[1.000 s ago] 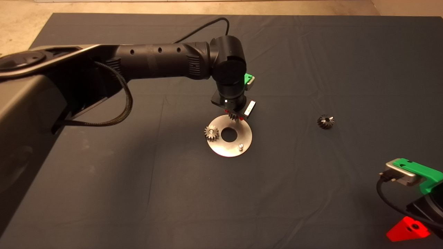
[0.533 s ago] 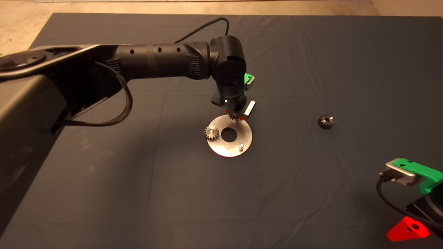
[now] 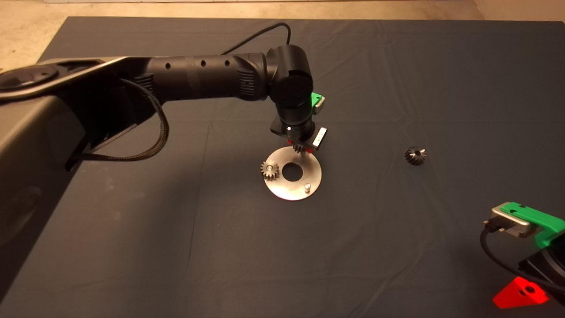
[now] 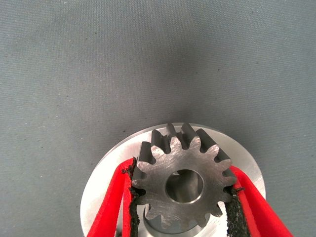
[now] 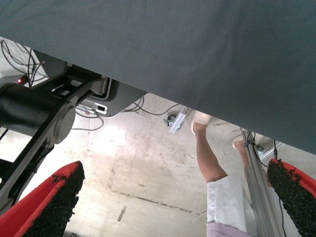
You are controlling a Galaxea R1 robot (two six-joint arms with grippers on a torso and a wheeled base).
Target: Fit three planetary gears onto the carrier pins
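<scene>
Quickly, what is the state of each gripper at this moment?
Left gripper: closed on a planetary gear, above the disc.
Right gripper: open, holding nothing, parked at the mat's lower right edge.

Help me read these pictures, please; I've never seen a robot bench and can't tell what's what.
The overhead picture shows a dark mat and two black robot arms. The left gripper holds a small gear just above a shiny disc; its wrist camera shows the red fingers pinching that gear. One gear already sits on a pin, one pin is bare, and a third gear lies apart on the mat. The right gripper waits, open, at the lower right; its camera sees floor and a person's legs.
</scene>
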